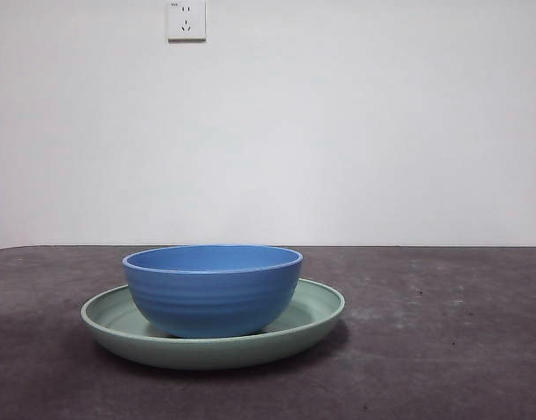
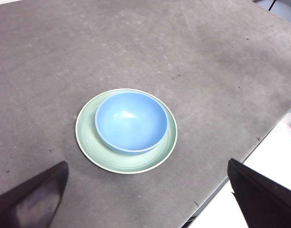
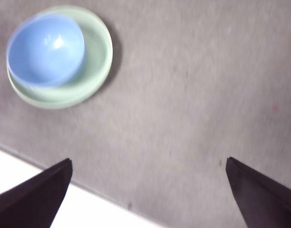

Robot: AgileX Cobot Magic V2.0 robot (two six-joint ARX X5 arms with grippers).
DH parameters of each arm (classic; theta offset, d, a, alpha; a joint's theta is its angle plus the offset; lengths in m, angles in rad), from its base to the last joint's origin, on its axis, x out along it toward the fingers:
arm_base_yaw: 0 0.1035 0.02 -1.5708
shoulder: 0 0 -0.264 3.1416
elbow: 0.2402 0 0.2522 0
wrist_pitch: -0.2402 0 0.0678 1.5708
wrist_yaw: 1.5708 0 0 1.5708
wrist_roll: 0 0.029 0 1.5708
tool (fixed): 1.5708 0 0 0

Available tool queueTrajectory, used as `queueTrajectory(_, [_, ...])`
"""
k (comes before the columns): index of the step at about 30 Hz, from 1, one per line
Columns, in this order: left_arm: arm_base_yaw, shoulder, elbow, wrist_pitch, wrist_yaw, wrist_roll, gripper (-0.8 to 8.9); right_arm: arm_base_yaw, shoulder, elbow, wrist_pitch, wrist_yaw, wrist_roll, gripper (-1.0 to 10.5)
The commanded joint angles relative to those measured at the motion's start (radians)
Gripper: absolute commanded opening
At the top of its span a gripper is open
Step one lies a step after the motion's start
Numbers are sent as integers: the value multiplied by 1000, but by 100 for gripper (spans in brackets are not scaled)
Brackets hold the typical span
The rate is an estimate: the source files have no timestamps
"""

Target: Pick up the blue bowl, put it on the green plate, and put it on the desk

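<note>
Resting upright inside the green plate, the blue bowl is the first item you should note; it sits off-centre, closer to one side of the plate's rim, with a wider crescent of green showing on the other side. The plate lies flat on the desk.

Left claw: your left wrist view shows its two black jaws spread wide, released, holding nothing. Bowl and plate lie ahead of it, between the lines of the two jaws, well apart from both tips and not touching either.

Right claw: jaws likewise spread wide and gripping nothing. In your right wrist view, which is slightly blurred, the bowl and plate lie far off to one side, well apart from the jaws, with bare desk between them. The desk's pale edge runs close by this claw.

Wall socket: white, fixed high on the wall behind the desk. Neither arm appears in your front view.
</note>
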Motion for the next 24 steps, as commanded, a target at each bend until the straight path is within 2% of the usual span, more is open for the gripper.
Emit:
queueTrajectory(1, [-5,3,14,10,0,0,679,8,-75,-49,-40,1,36,517])
queueTrajectory(9, [-5,3,14,14,0,0,679,8,-220,-81,29,0,35,517])
queueTrajectory(17, [-5,3,14,12,0,0,675,8,-240,-81,26,0,35,517])
queueTrajectory(22, [-5,3,14,7,0,0,583,8,-240,-81,30,0,35,508])
queueTrajectory(23, [-5,3,14,6,0,0,528,8,-240,-81,29,0,35,436])
queueTrajectory(24, [-5,3,14,5,0,0,435,8,-240,-81,29,0,35,266])
